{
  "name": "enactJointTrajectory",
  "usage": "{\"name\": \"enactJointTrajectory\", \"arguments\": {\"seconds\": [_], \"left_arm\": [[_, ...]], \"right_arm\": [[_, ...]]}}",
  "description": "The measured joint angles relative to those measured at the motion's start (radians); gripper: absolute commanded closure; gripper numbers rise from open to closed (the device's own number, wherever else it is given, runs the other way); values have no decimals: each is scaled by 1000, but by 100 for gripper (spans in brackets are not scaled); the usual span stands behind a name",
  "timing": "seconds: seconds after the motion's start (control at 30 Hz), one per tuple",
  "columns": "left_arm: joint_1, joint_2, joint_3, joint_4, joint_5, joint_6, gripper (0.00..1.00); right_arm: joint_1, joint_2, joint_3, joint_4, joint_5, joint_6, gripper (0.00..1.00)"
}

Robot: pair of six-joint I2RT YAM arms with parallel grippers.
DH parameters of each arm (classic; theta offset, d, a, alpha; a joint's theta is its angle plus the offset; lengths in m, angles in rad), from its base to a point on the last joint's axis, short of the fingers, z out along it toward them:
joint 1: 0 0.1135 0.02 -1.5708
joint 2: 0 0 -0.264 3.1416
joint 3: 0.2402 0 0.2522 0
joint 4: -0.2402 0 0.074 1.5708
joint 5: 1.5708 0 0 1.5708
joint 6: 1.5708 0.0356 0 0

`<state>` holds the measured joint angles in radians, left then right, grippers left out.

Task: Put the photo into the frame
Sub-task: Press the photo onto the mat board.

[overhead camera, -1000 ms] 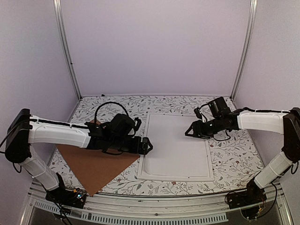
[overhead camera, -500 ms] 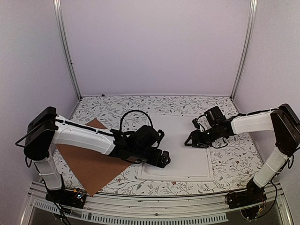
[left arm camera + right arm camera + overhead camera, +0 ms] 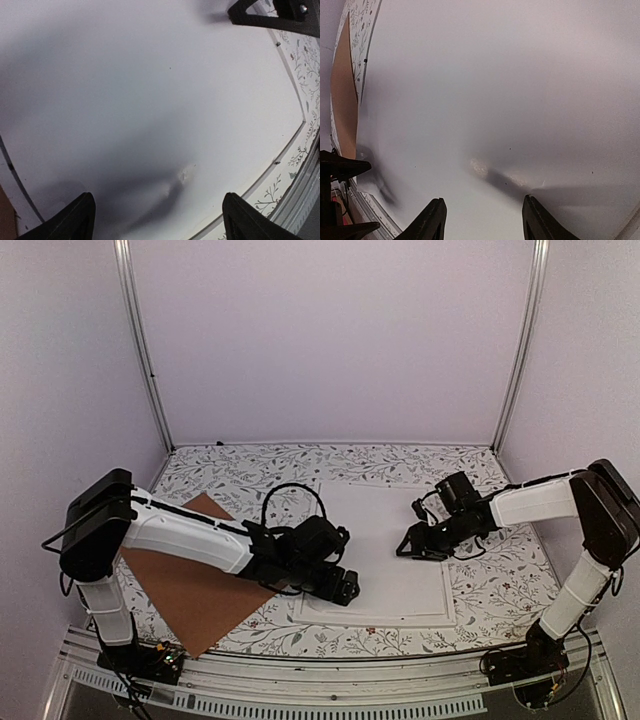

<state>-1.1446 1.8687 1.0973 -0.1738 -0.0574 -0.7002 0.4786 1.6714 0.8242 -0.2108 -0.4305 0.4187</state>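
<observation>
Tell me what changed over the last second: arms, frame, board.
The left gripper swung from the left edge of the frame inward and toward the near side, and is now low over the white surface inside it. The right gripper drew slightly nearer over that same surface. Neither took hold of anything; both stand open. The frame and the brown backing board lie where they were.

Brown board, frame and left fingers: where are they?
Board (image 3: 190,605): top view, its bare middle.
Frame (image 3: 400,619): top view, its near rim.
Left fingers (image 3: 75,220): left wrist view, one of the two fingertips.
</observation>
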Motion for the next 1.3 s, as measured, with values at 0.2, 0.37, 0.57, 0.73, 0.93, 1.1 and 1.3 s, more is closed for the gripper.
{"name": "enactJointTrajectory", "arguments": {"seconds": [0.2,0.37,0.57,0.73,0.93,1.1,1.3], "left_arm": [[-1,0,-16,0,-1,-8,10],[-3,0,-24,3,-7,-8,10],[-6,0,-28,3,-19,-14,10],[-8,-8,-48,17,-32,-29,10],[-10,-11,-53,22,-39,-35,11],[-11,-16,-53,17,-48,-37,11],[-11,-36,-53,-30,-68,-42,10]], "right_arm": [[-16,0,0,-10,11,-18,44],[-21,1,1,-14,11,-34,44],[-21,2,1,-14,9,-43,42],[-21,2,1,-13,2,-51,41],[-21,2,6,-21,-2,-63,41],[-21,1,34,-55,-2,-76,39],[-21,-53,73,-114,9,-91,38]]}}
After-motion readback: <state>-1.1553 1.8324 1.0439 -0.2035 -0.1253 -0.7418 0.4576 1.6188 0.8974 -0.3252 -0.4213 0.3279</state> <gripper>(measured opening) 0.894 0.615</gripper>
